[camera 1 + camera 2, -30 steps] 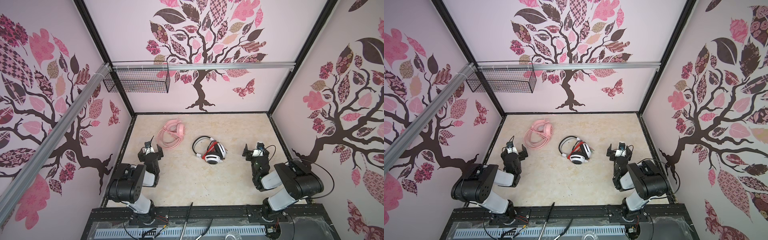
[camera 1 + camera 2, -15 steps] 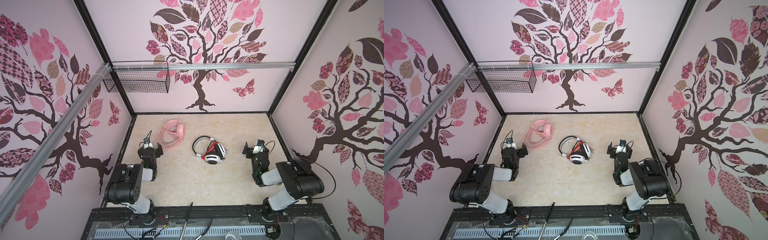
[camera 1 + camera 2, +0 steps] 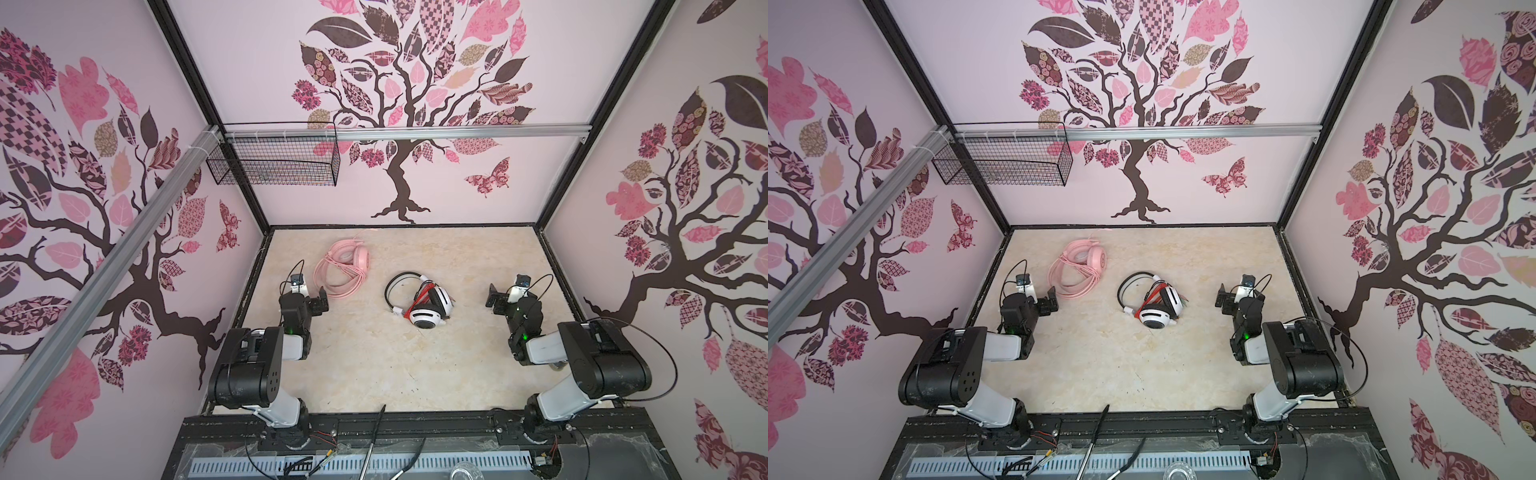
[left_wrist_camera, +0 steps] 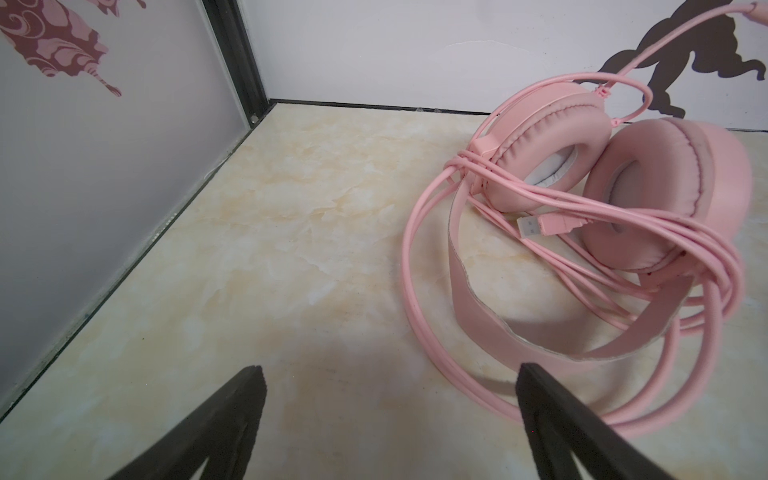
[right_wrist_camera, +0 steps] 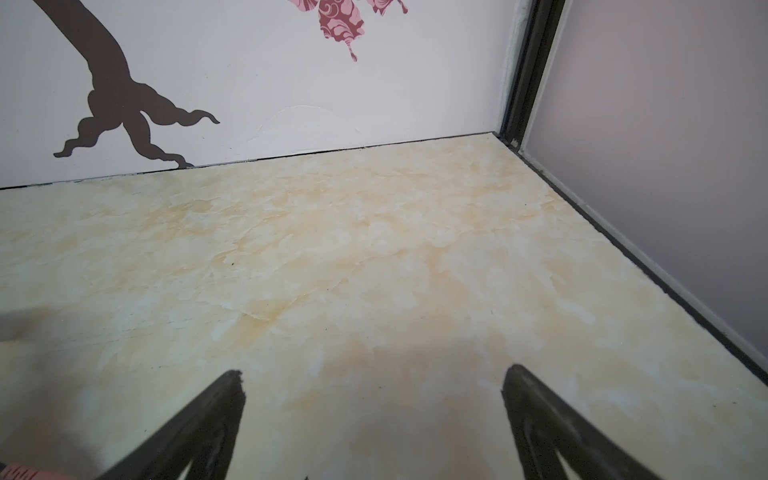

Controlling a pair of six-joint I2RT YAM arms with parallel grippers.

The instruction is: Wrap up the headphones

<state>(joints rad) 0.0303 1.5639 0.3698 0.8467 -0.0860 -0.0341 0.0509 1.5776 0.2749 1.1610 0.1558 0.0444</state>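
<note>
Edges first: the marbled table (image 3: pixel 374 365) (image 3: pixel 1100 365) is boxed in by the left wall (image 3: pixel 124 249), the back wall (image 3: pixel 457 199) and the right wall (image 3: pixel 665 208), with a black strip along the foot of each. The near half between the two arms is bare tabletop, and so is the far right corner in the right wrist view.

The left claw (image 3: pixel 306 296) (image 3: pixel 1036 300) sits low by the left wall, jaws spread wide. In the left wrist view (image 4: pixel 390 374) only tabletop shows in the gap. The pink headset (image 3: pixel 351 259) (image 3: pixel 1084 255) (image 4: pixel 602 187) lies far left on the table, just ahead of that claw and a little toward the middle. Its two earcups are side by side and the headband curves back toward the claw. Its pink cord (image 3: pixel 340 284) (image 4: pixel 415 249) wraps across the cups in several turns and spills out in wide loops. The finger nearer the table's middle sits right at the outermost loop; touching or not, I can't tell. A plug (image 4: pixel 536 226) rests on the turns between the cups.

The right claw (image 3: pixel 512 296) (image 3: pixel 1239 298) (image 5: pixel 372 374) is over by the right wall, also spread wide and gripping nothing, pointed at the back wall. The white-and-black headset (image 3: pixel 428 309) (image 3: pixel 1158 311) lies mid-table between the two claws, apart from both, with its orange-red cord (image 3: pixel 419 297) bunched around the cups. The two headsets are near each other but not touching.

A wire basket (image 3: pixel 274 166) hangs from the rail in the back left corner, well above the table.
</note>
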